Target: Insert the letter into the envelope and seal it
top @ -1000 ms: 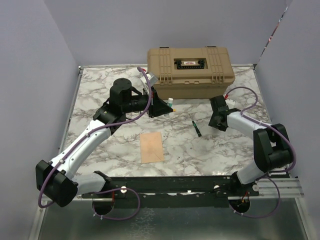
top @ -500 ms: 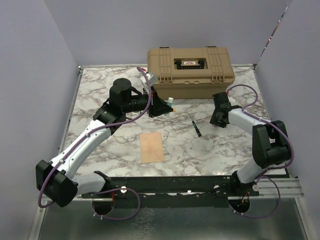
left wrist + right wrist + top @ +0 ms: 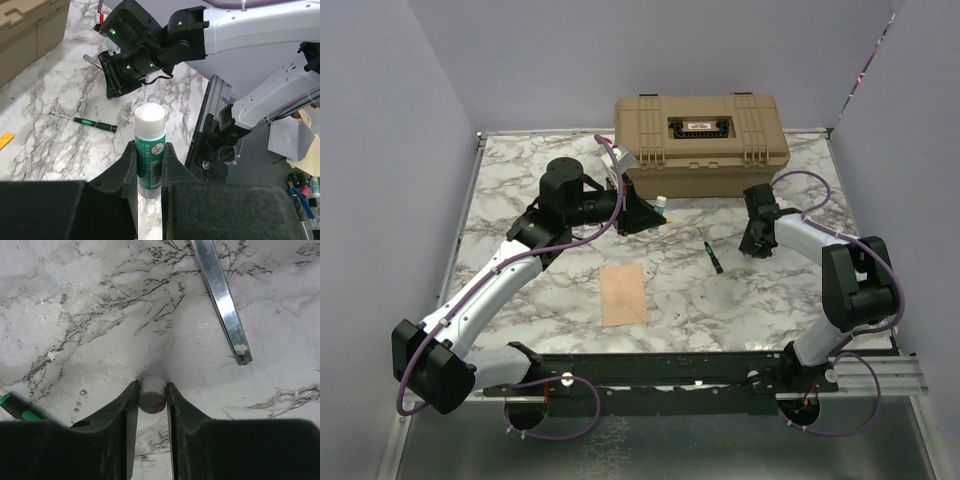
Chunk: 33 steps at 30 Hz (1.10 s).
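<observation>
One flat peach-tan paper rectangle (image 3: 623, 293) lies on the marble table in front of the arms. No yellow flap shows, so I cannot tell if it is the letter or the closed envelope. My left gripper (image 3: 655, 209) hovers behind it, shut on a green glue stick (image 3: 150, 150) whose white end points away from the wrist. My right gripper (image 3: 752, 246) is down at the table at the right. Its fingers (image 3: 129, 405) are closed on a small white cap (image 3: 152, 394) with red marks, which rests on the marble.
A tan tool case (image 3: 700, 131) stands at the back centre. A green-handled screwdriver (image 3: 712, 256) lies between the grippers and also shows in the left wrist view (image 3: 85, 121). Metal tweezers (image 3: 220, 295) lie just beyond the right fingers. A yellow item (image 3: 4, 141) sits at the left wrist view's edge.
My right gripper has hardly moved and still points down at the table. The left arm and the tan paper have not moved.
</observation>
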Tool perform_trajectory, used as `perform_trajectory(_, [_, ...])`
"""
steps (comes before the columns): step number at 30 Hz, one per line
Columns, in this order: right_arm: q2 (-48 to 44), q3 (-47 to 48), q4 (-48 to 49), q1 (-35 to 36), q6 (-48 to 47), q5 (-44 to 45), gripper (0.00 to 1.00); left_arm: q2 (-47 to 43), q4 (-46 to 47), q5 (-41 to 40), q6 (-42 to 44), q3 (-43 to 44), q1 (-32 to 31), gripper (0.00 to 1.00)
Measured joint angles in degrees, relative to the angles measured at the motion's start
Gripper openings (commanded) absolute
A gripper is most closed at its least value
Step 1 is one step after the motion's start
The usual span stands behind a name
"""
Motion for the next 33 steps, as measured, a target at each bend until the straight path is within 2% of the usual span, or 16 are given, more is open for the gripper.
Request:
perform_trajectory(2, [0.0,0.0,-0.22,0.0,-0.26,0.02,0.1,0.0,0.0,-0.02,0.0,-0.24,0.0,0.0])
perform_trajectory(4, [0.0,0.0,-0.28,0.0,-0.63,0.02,0.02,0.0,-0.02,-0.02,0.0,-0.42,0.0,0.0])
perform_trajectory(9, [-1.11,0.33,-1.2,0.0,-1.79,-0.26,0.0,-0.04,-0.02,-0.09,0.04,-0.42,0.0,0.0])
perform_trajectory(13, [-7.43,1.81,-4.15,0.0,-3.13,-5.14,0.01,-0.04,0.0,-0.15,1.88,-0.42,-0.02,0.0])
perform_trajectory(16, [-15.17,3.63,-4.37,-0.07,-4.37,-15.69,0.01,-0.04,0.04,-0.09,5.44,-0.42,-0.63,0.0])
perform_trajectory(20, [-23.89,5.03,-1.2,-0.13,-3.96,-35.71,0.0,-0.04,0.2,1.36,11.08,-0.42,-1.25,0.0])
perform_trajectory(25, [-29.31,5.14,6.6,0.42,2.62,-55.25,0.01,-0.17,0.55,3.58,17.4,-0.52,-1.64,0.0])
perform_trajectory(29, [-31.67,4.83,16.5,1.09,11.78,-64.15,0.01,-0.17,0.79,4.44,20.02,-0.52,-2.01,0.0])
perform_trajectory(33, [-32.96,3.69,26.45,2.29,20.48,-68.19,0.01,-0.15,1.03,4.79,20.74,-0.52,-3.1,0.0])
